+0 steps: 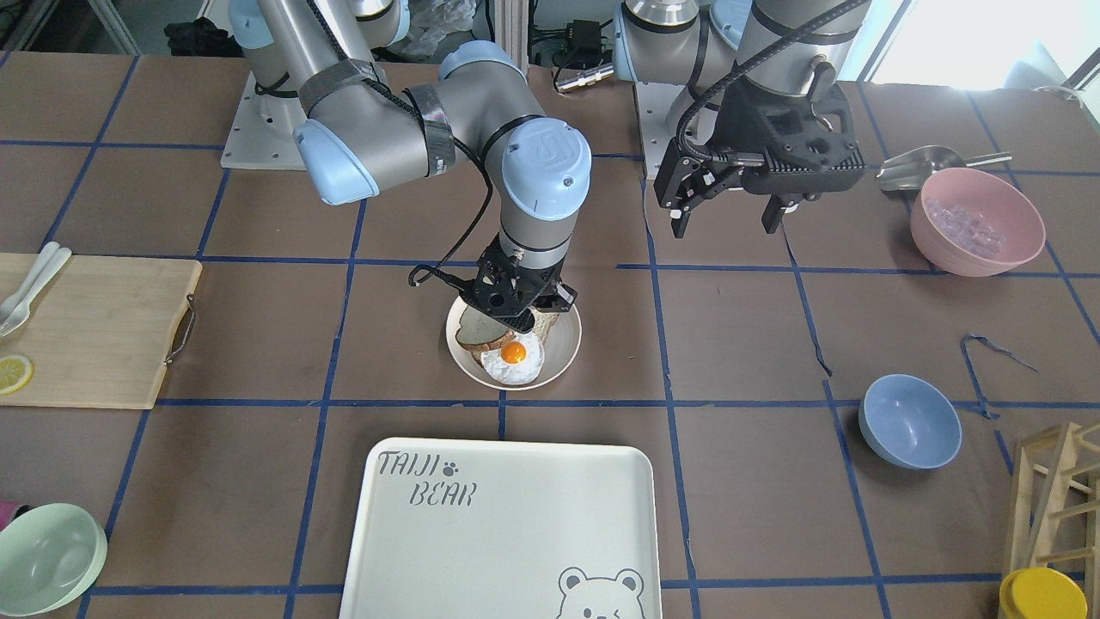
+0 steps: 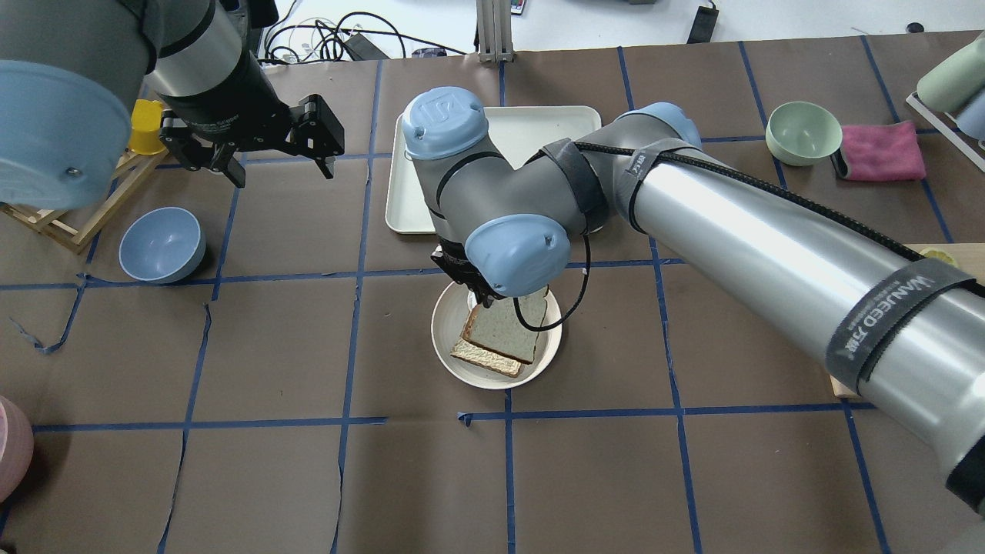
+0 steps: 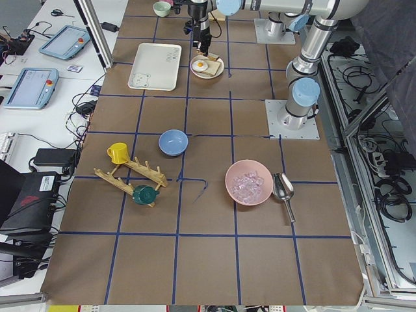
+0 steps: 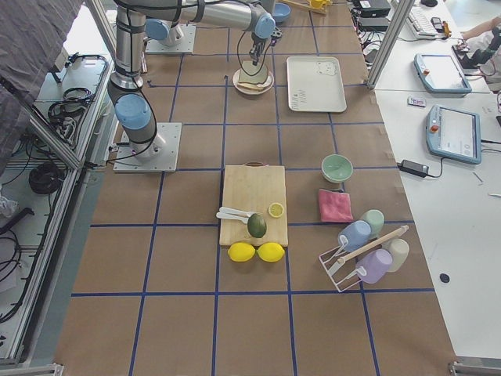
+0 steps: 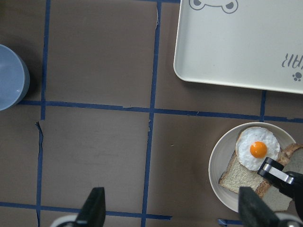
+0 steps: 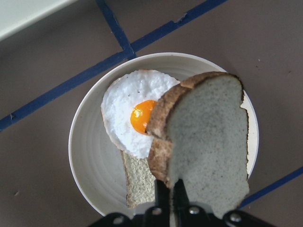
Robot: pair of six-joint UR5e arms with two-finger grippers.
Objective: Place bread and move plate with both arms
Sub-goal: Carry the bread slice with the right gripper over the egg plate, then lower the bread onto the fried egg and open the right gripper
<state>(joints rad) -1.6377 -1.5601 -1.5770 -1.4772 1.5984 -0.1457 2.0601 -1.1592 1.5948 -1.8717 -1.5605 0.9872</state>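
Bread (image 6: pixel 208 142) — tilted, lengthwise from right gripper (image 6: pixel 173 191)

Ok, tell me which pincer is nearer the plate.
Right. The right pincer hangs directly over the plate, shut on the bread tilted above the fried egg. The left pincer hovers open off to the robot's left, well apart from the plate.

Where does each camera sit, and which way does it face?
Front-facing: across table, facing right arm, left arm, plate.
Overhead: behind both arms, facing forward-down.
Exterior left: table's left end; left arm nearer.
Exterior right: opposite end; right arm nearer.
Left wrist: straight down; open jaws.
Right wrist: down onto held bread.
All show plate.
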